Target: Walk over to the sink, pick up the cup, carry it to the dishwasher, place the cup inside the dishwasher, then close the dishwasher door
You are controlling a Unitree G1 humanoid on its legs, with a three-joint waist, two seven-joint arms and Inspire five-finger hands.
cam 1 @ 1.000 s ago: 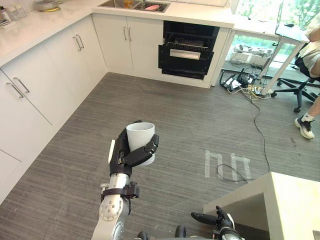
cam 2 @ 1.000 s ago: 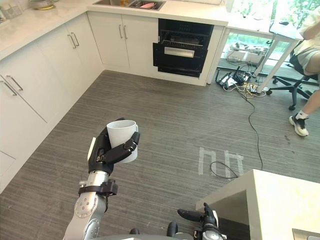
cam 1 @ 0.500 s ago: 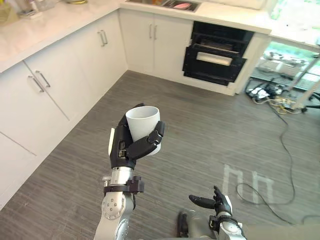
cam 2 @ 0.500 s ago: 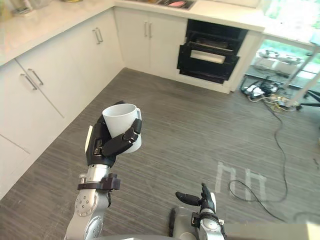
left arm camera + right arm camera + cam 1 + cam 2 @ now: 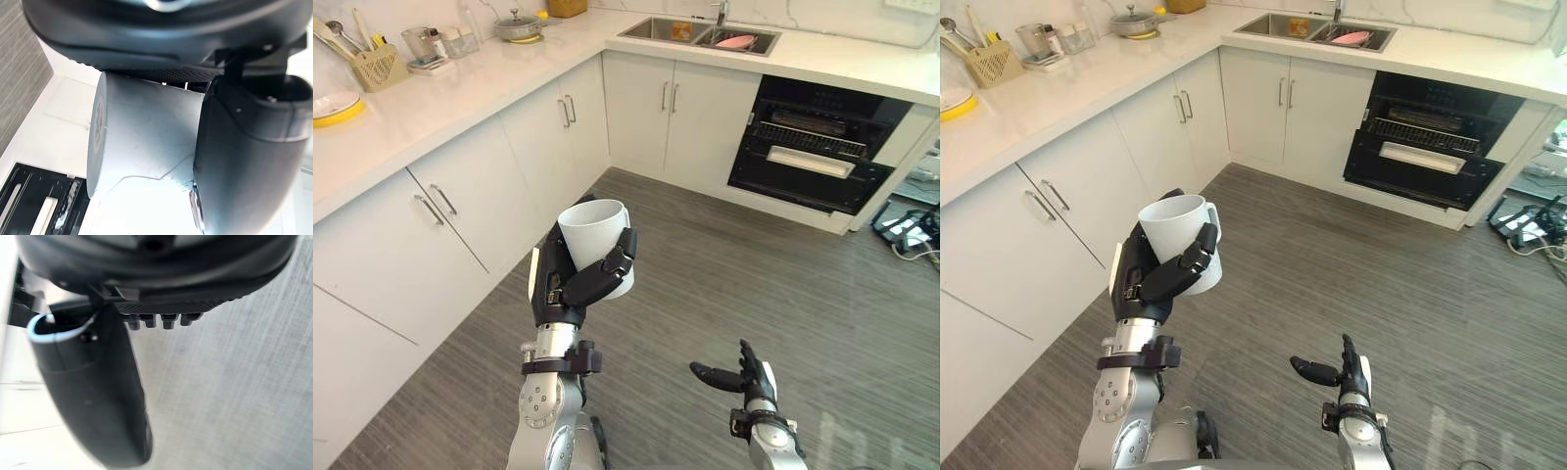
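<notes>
One white cup (image 5: pixel 594 243) upright, clasped by the left hand (image 5: pixel 566 292), right hand (image 5: pixel 747 376) slack-fingered and empty; judged the carry step, next calling for a walk to the open dishwasher (image 5: pixel 815 155) beside the sink (image 5: pixel 697 33).

A lidded pot (image 5: pixel 517 24), a utensil basket (image 5: pixel 377 67) and a yellow-rimmed plate (image 5: pixel 333 106) sit on the white counter (image 5: pixel 480 80).

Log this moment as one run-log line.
phase: carry | left robot hand: shut on cup, upright | right robot hand: open, empty | dishwasher: open, ahead, right of sink | cup not yet placed
</notes>
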